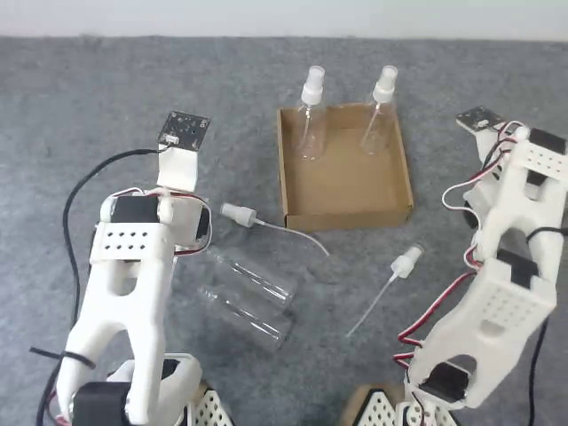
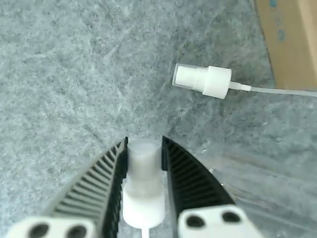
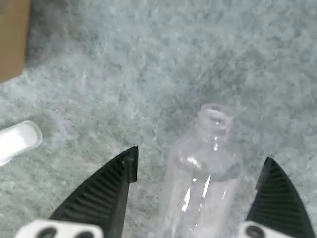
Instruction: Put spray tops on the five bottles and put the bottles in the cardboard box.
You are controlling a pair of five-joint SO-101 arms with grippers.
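Left pincer (image 2: 144,145) is pinched on a white plastic spray top (image 2: 143,191), gripped round its cap, stem leading back toward the wrist. Just ahead of the tips lies a second white spray top with a thin tube (image 2: 203,80), and beyond it a corner of the shallow brown cardboard box (image 2: 292,39). Two bare clear bottles (image 1: 248,293) lie side by side close beside this pincer. Right pincer (image 3: 201,156) is spread wide, with a clear uncapped plastic bottle (image 3: 205,168) between the jaws, touching neither, neck pointing away. Two capped bottles (image 1: 311,124) already stand in the box, so I judge three are left. Risks for you: the round bottle may roll as the jaws close unevenly, the long tube may bend or miss the narrow neck, and a grip on the smooth cap may slip when you press down. The bench (image 1: 106,106) is covered in grey felt, soft and slightly uneven, so standing bottles could tip. A pale wall (image 1: 266,16) runs behind.
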